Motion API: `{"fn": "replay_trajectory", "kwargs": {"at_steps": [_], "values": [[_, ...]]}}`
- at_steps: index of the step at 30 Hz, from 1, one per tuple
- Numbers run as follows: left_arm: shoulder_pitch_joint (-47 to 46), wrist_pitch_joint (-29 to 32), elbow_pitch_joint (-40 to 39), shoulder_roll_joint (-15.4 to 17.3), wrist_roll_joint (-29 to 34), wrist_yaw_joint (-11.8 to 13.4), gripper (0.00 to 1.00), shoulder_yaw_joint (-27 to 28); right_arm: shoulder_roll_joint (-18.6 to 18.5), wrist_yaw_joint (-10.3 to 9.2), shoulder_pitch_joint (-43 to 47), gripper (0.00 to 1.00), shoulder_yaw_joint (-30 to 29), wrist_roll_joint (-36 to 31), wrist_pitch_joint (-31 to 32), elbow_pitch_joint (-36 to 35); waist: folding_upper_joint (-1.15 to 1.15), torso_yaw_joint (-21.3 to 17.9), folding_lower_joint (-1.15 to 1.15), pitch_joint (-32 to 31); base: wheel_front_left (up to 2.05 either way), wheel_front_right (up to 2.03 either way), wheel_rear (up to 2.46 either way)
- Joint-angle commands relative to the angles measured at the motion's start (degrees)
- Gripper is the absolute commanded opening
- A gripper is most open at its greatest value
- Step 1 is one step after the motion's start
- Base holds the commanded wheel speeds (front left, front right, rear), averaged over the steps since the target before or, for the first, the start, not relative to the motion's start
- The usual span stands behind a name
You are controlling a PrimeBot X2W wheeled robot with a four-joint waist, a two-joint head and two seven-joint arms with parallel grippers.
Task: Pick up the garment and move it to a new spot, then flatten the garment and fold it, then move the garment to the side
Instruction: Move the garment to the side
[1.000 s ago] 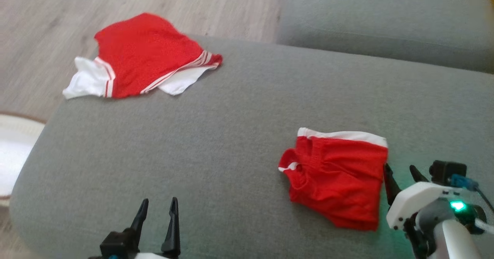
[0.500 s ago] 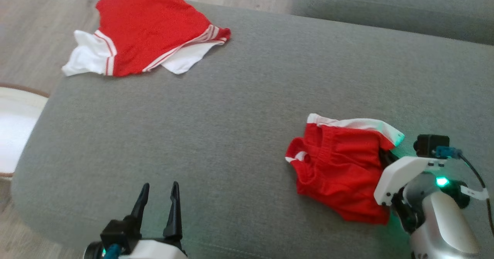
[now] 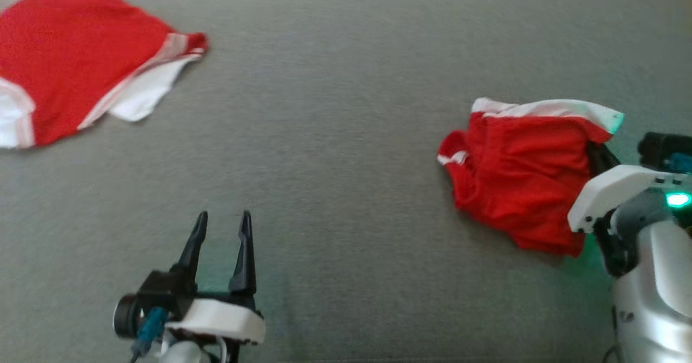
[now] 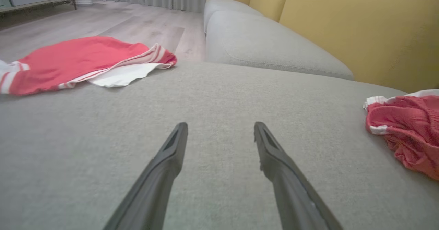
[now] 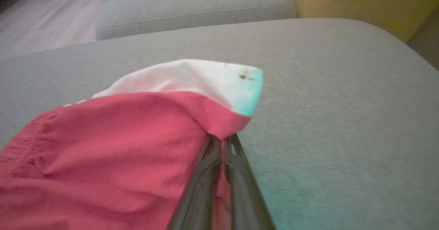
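Note:
The garment (image 3: 513,179) is a pair of red shorts with a white band, lying crumpled at the right of the grey sofa cushion (image 3: 335,136). My right gripper (image 3: 594,154) is shut on its right edge, just under the white band. In the right wrist view the two fingers (image 5: 205,175) press together with red cloth (image 5: 120,147) pinched at their tips, and the white corner stands up off the cushion. My left gripper (image 3: 223,219) is open over bare cushion at the lower left, well apart from the garment (image 4: 408,127).
A second red and white garment (image 3: 70,54) lies flat at the cushion's far left corner. Beyond it are a wooden floor (image 4: 103,21), another grey cushion (image 4: 260,41) and a yellow backrest (image 4: 360,27).
My right gripper, open beside the garment a second ago, has shut on its right edge and raised the white corner. The head camera has turned, shifting the whole view. The left gripper stays open.

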Motion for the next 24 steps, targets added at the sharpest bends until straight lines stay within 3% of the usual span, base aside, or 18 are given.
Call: {"fn": "replay_trajectory", "kwargs": {"at_steps": [1, 6, 11, 16, 24], "values": [[-3.2, -0.05, -2.18, 1.05, 0.85, 0.07, 1.0, 1.59, -0.84, 0.41, -2.62, 0.0, 0.55, -0.47, -0.11, -2.59, 0.0, -5.55, -0.01, 3.06, 0.0, 0.0, 0.0], [-5.59, 0.97, -3.05, 1.56, 1.81, -0.08, 1.0, 0.94, -1.28, 0.41, -3.68, 0.0, -1.12, -0.78, -0.24, -3.83, 0.0, -9.63, -0.01, 4.97, 0.0, 0.0, 0.0], [-6.95, 2.03, -3.8, 2.18, 2.36, 0.08, 1.0, 0.66, -0.87, 0.41, -5.38, 0.0, -1.91, -1.03, -0.76, -4.24, 0.0, -11.13, -0.01, 6.13, 0.0, 0.0, 0.0], [-7.53, 2.78, -4.8, 2.95, 2.8, 0.47, 1.0, 0.61, -1.96, 0.41, -8.17, 0.0, -2.69, -1.79, -1.0, -3.91, 0.0, -9.82, -0.01, 7.35, 0.0, 0.0, 0.0], [-7.84, 3.36, -7.43, 4.47, 2.96, 2.08, 1.0, 2.11, -10.07, 0.41, -16.21, 0.0, -4.76, -3.26, 0.52, -0.53, 0.0, -4.89, -0.01, 10.39, 0.0, 0.0, 0.0]]}}
